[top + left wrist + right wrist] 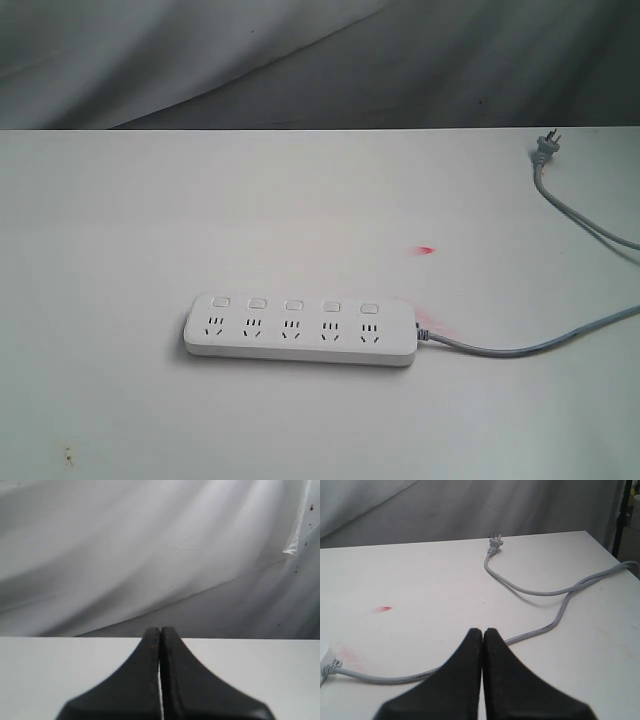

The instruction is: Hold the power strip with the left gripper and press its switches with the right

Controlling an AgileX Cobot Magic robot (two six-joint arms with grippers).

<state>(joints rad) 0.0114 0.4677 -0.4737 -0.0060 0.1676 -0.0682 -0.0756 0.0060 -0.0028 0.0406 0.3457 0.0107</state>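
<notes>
On the white table, the power strip looks light, stiff and slick, best held at its cordless end; left gripper and right gripper are pressed together.

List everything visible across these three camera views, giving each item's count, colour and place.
power strip: one, white, table centre
switches: five, white, row above the sockets
sockets: five, white, along the strip
cord: one, grey, strip's right end to plug
plug: one, grey, table's far right
red marks: two, red, mid-table and by the cord's exit
table: one, white, foreground
cloth backdrop: one, grey, behind the table
left gripper: one, black, shut, over bare table
right gripper: one, black, shut, near the cord
</notes>
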